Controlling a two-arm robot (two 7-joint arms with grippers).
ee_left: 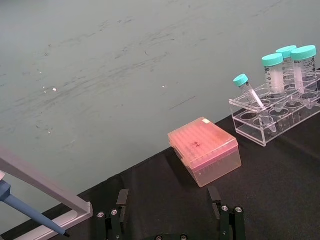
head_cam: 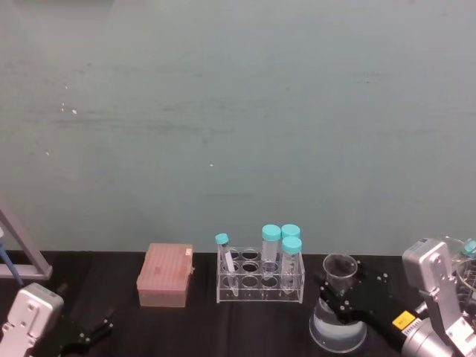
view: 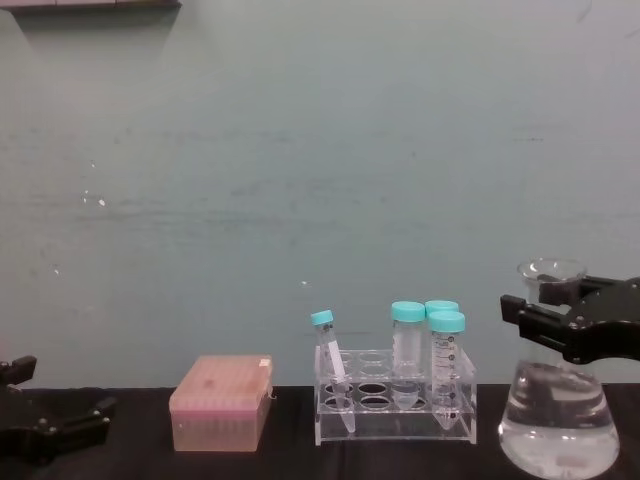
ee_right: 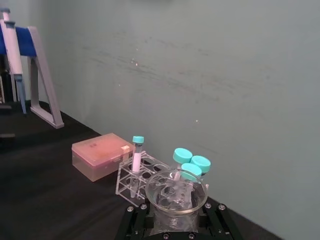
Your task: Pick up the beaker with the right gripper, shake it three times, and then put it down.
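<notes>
a clear tube rack (head_cam: 260, 281) sits low in the middle of the head view on the black surface (head_cam: 201, 331), just left of the beaker (head_cam: 338, 318) and apart from it. further left stands a closed pink box (head_cam: 165, 277). at the lower-left edge is a slanted stand (head_cam: 26, 256) with a blue pipette (ee_left: 22, 209). the rack holds three wide teal-capped tubes (view: 408, 340) standing upright at its right end and one slim capped tube (view: 328, 355) tilted at its left end. the beaker is at the lower right of the chest view, with clear liquid (view: 557, 432) in its wide base; i cannot tell if the base touches the surface. the right claw (view: 560, 328) is closed around the beaker's narrow neck, under the flared rim. the left claw (ee_left: 168, 194) rests at the lower left, fingers spread and empty.
</notes>
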